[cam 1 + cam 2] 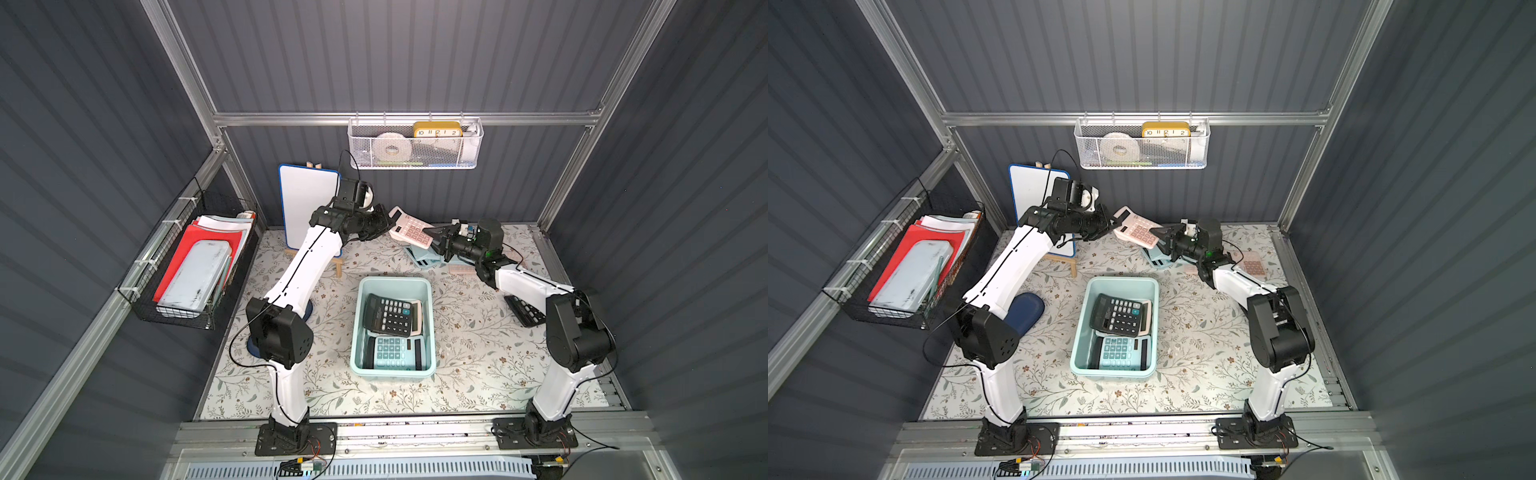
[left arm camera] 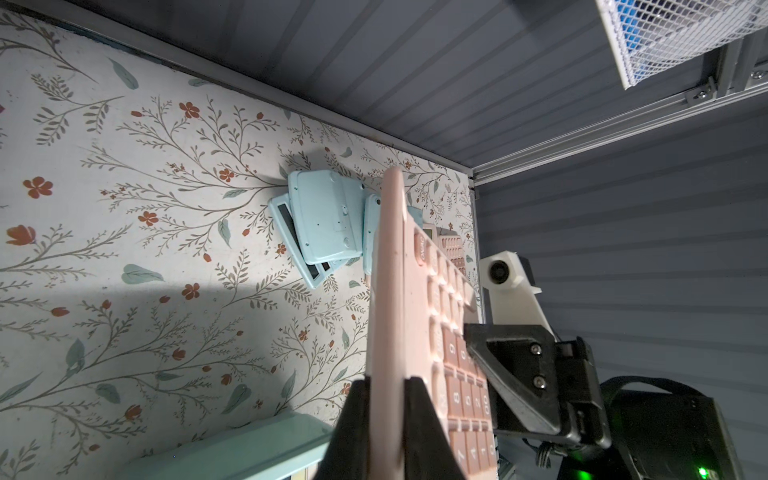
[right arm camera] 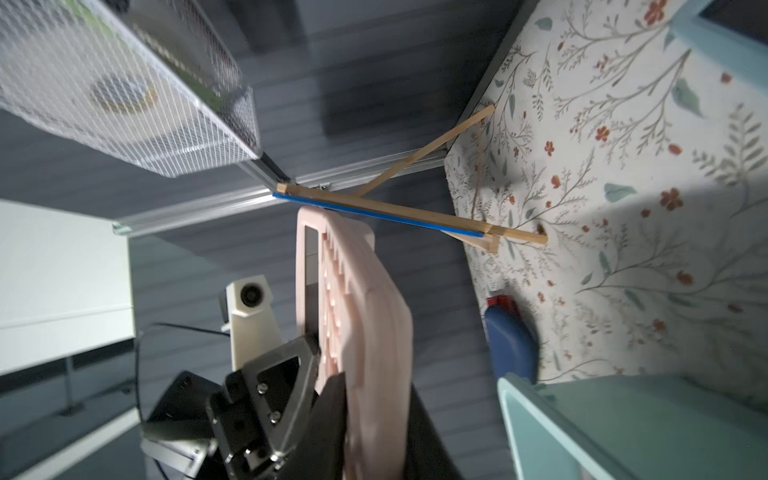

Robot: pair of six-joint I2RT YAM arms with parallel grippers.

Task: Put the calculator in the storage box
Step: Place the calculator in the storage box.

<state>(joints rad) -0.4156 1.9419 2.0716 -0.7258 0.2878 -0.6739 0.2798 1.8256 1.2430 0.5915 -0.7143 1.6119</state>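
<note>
Calculator (image 1: 409,231) between left claw (image 1: 388,225), right claw (image 1: 433,233)

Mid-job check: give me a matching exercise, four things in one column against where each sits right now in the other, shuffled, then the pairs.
Things:
1. pink calculator
2. black calculator
3. yellow clock
4. whiteboard

Places:
A. in the white mesh basket on the back wall
B. standing on a wooden easel
C. in the air, gripped by the left hand and right hand
D. in the storage box

Pairs: 1-C, 2-D, 3-A, 4-B
</note>
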